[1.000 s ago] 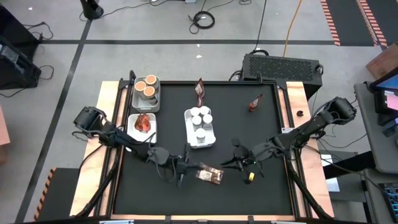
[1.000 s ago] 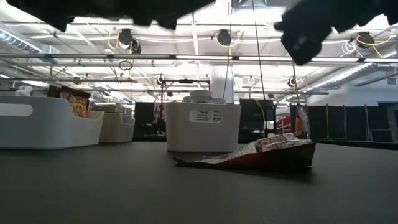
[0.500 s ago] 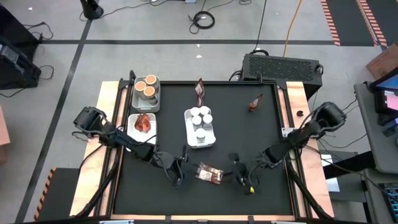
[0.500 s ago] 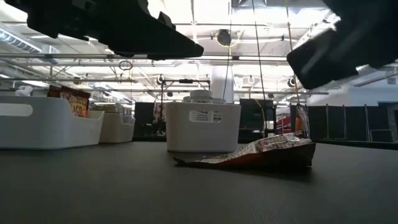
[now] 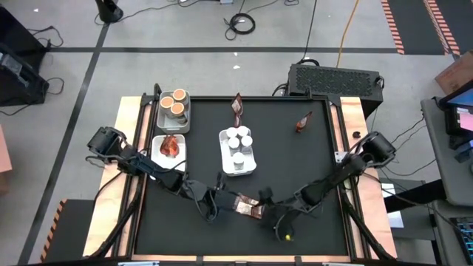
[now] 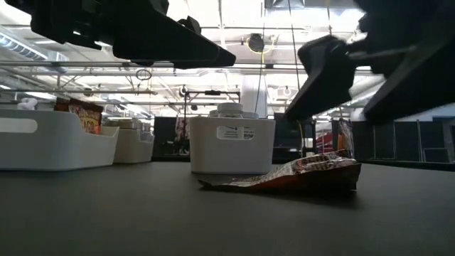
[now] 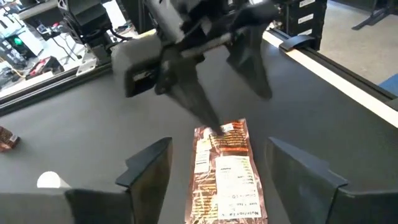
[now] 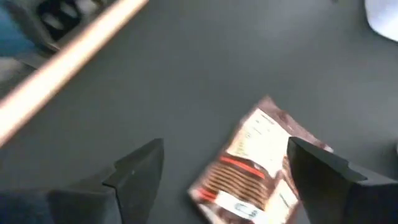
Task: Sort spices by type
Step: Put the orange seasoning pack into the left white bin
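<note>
Since the earlier frames the right gripper (image 5: 267,208) has shifted and turned a little beside the crinkly packet (image 5: 249,207) at the near edge. The left gripper (image 5: 222,199) has stayed on the packet's other side. Both sets of fingers, already apart a second ago, still stand apart. The packet itself has not moved and lies flat, held by neither gripper.

The high view alone gives the full layout. White-capped jars (image 5: 238,140) stand in the centre tray (image 5: 238,168). Orange-topped tubs (image 5: 176,103) fill the rear left tray (image 5: 164,118). A reddish packet (image 5: 171,146) lies in the near left tray (image 5: 158,155). Two further packets lie loose at the rear of the table, one near the middle (image 5: 236,107) and one to the right (image 5: 303,122).

The left wrist view shows the packet's printed label between that arm's spread fingers (image 7: 146,168), with the right gripper just beyond its far end. The right wrist view shows the same packet between the right arm's spread fingers (image 8: 140,165). The low view shows the packet resting on the table surface, with both grippers above it.

In the high view the fingertips of both grippers are too small and dark to separate. In the low view the arms are cut off at the top edge. Contact between the right gripper and the packet cannot be determined.
</note>
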Tool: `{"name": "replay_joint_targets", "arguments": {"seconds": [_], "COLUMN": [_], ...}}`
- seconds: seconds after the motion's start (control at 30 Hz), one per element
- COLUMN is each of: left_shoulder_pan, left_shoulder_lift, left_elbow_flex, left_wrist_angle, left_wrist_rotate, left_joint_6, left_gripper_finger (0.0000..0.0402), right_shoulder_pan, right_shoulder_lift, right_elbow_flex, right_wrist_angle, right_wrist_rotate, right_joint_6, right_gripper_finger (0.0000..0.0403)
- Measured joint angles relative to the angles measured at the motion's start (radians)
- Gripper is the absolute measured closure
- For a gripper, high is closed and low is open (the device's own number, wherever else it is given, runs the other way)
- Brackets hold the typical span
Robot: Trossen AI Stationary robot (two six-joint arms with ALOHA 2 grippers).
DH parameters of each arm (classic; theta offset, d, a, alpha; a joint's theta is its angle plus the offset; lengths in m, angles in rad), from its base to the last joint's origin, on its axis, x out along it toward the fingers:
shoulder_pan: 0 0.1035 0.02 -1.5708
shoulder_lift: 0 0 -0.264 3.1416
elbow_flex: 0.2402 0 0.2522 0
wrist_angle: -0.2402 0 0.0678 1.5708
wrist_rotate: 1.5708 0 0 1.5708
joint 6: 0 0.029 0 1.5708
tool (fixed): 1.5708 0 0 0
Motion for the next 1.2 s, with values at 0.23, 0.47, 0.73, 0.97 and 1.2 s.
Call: {"name": "replay_joint_targets", "arguments": {"seconds": [0.23, 0.47, 0.73, 0.97, 1.2], "left_shoulder_pan": [-0.002, -0.002, -0.002, -0.002, -0.002], "left_shoulder_lift": [0.000, 0.001, 0.001, 0.001, 0.001], "left_elbow_flex": [0.000, 0.000, 0.000, 0.000, 0.000], "left_wrist_angle": [-0.012, -0.035, -0.032, -0.033, -0.033], "left_wrist_rotate": [0.000, -0.001, -0.001, -0.001, -0.001], "left_joint_6": [0.000, 0.000, 0.000, 0.000, 0.000], "left_gripper_finger": [0.0139, 0.0139, 0.0139, 0.0139, 0.0139], "right_shoulder_pan": [0.015, 0.070, 0.074, 0.072, 0.074], "right_shoulder_lift": [0.044, 0.126, 0.166, 0.165, 0.160], "right_elbow_flex": [0.026, 0.025, 0.027, 0.026, 0.025], "right_wrist_angle": [-0.072, -0.075, -0.048, -0.067, -0.064], "right_wrist_rotate": [0.075, 0.248, 0.335, 0.313, 0.315], "right_joint_6": [0.075, 0.122, 0.171, 0.241, 0.265], "right_gripper_finger": [0.0105, 0.0105, 0.0110, 0.0196, 0.0316]}}
